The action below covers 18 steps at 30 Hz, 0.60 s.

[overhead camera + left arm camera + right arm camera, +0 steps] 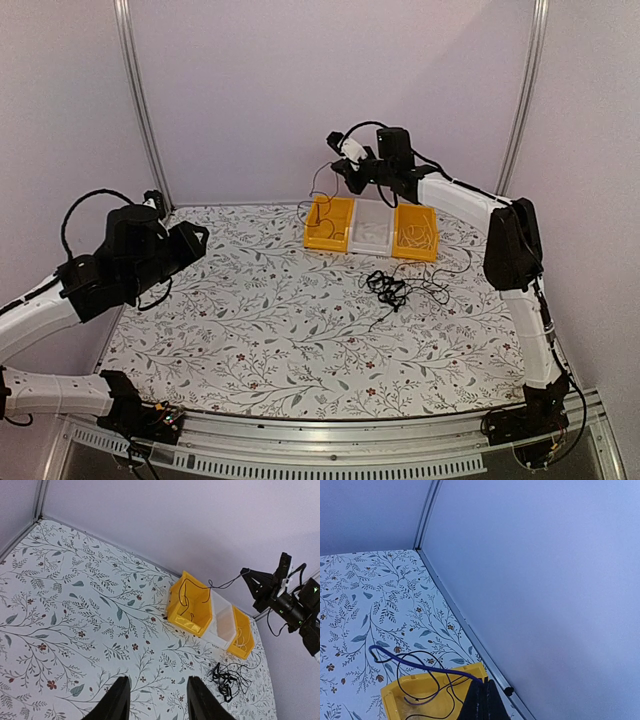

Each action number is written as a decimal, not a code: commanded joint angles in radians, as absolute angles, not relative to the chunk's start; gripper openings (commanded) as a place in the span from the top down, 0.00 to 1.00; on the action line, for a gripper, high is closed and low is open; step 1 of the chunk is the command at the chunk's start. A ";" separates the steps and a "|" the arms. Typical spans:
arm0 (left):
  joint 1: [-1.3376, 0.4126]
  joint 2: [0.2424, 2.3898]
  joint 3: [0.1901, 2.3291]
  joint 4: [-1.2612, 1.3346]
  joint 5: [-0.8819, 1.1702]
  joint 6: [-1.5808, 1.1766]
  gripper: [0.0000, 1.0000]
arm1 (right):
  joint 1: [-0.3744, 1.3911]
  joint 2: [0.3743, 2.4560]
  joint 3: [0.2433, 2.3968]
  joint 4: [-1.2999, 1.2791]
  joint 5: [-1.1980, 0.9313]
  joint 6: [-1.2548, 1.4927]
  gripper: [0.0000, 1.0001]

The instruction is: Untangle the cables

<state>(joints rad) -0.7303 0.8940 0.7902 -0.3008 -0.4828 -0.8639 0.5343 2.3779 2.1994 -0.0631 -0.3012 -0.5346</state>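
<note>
One limp strand [425, 667] pinched in right jaws, left jaws spread; I'd take the clump [390, 288] by loose ends.

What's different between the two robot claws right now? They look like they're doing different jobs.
The left gripper stands open and holds nothing; the right gripper is shut on a thin black cable. The left gripper hangs over bare patterned table, well away from the bins; the right gripper is above the yellow bin at the back, with its cable trailing down into it. Both are black two-finger claws raised off the table.
</note>
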 commanded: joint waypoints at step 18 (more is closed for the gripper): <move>-0.744 0.844 0.768 -0.335 -0.485 -0.876 0.58 | 0.493 2.452 2.128 -0.041 -0.203 -0.648 1.00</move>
<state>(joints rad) -0.7307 0.8513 0.7765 -0.3199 -0.4831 -0.8658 0.4915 2.4149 2.1338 -0.0601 -0.2169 -0.6155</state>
